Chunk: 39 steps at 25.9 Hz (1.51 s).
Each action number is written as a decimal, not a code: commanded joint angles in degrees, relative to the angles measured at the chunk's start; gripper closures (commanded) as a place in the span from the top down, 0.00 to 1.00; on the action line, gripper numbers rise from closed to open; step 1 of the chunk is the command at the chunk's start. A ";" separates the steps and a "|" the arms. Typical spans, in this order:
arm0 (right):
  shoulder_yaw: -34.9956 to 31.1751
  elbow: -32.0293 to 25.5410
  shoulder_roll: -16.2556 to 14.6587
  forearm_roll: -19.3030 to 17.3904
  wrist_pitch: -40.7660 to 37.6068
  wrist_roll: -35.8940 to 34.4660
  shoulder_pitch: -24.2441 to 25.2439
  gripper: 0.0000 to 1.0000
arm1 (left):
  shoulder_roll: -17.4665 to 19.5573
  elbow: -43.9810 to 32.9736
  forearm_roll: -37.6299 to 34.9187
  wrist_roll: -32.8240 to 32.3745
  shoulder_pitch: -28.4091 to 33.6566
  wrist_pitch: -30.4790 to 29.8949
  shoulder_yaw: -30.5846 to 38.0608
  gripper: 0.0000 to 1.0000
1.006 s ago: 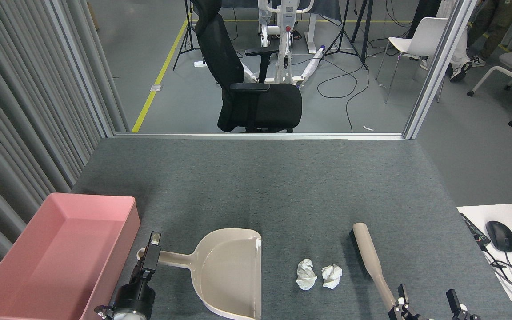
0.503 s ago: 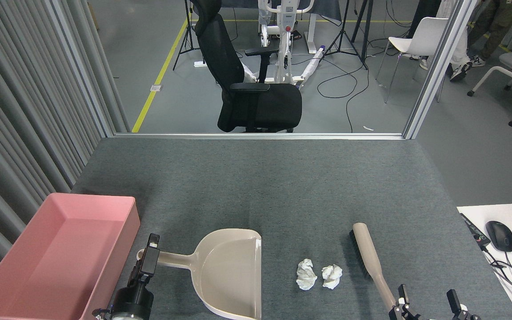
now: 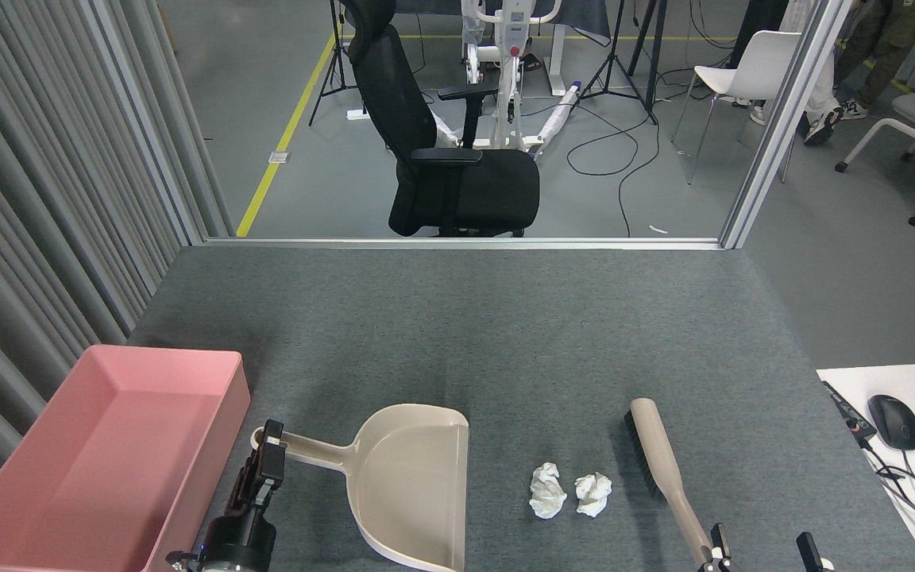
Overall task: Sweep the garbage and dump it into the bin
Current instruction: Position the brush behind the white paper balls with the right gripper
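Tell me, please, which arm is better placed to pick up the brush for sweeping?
The right. The right gripper sits at the near end of the brush handle, jaws apart. The left gripper is across the table at the dustpan handle, left of the paper balls.

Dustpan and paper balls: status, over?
Left tool at dustpan handle, grip unclear. Right tool open by brush. Paper balls unswept; bin empty. Path clear.

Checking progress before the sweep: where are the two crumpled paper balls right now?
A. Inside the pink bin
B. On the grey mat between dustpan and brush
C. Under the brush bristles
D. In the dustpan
B: both paper balls lie on the mat, apart from the dustpan on their left and the brush on their right.
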 commanded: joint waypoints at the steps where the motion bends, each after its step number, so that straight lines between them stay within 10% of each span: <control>1: 0.07 0.33 -0.02 -0.02 0.07 -0.29 0.03 0.99 | 0.04 -0.07 -1.10 0.78 0.04 0.31 -0.03 0.24; 39: 4.55 11.75 2.44 0.77 2.44 -0.90 -6.12 0.97 | -0.23 -0.59 -1.10 0.95 0.30 0.40 0.15 0.24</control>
